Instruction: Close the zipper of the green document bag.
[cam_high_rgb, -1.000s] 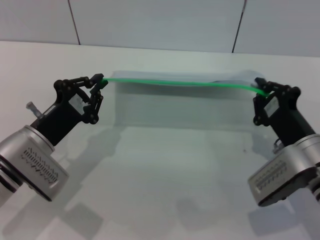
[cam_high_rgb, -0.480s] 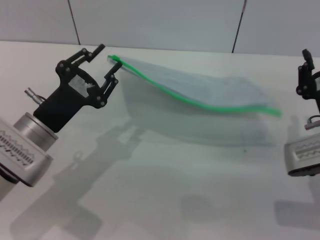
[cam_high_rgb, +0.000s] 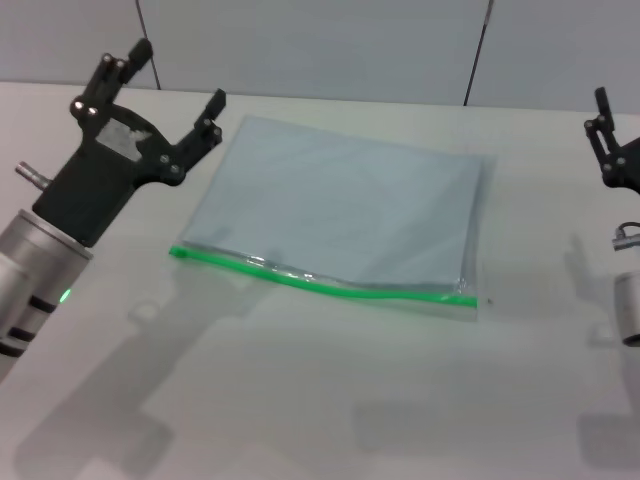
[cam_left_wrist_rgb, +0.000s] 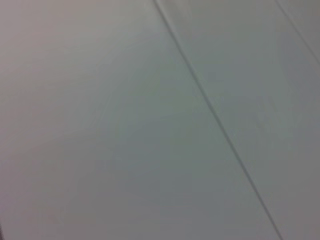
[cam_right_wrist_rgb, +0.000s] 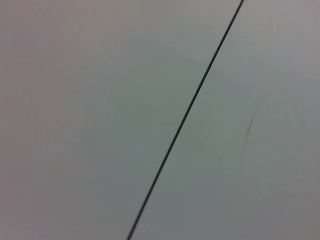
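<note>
The green document bag (cam_high_rgb: 340, 205) lies flat on the white table (cam_high_rgb: 300, 400), a pale blue-grey pouch in the middle of the head view. Its zipper (cam_high_rgb: 330, 285) is the bright green strip along the near long edge, slightly wavy; I cannot make out the slider tab. My left gripper (cam_high_rgb: 180, 75) hangs raised off the bag's far left corner, open and holding nothing. Of my right gripper (cam_high_rgb: 608, 140) only a part shows at the picture's right edge, clear of the bag. Both wrist views show only plain grey panels with a seam.
A grey panelled wall (cam_high_rgb: 320, 40) rises behind the table's far edge. Bare tabletop lies in front of the bag and to both sides of it.
Both grippers have let go of the bag's green edge and drawn back up and outward. The bag has dropped and now lies flat with the zipper edge toward me.
</note>
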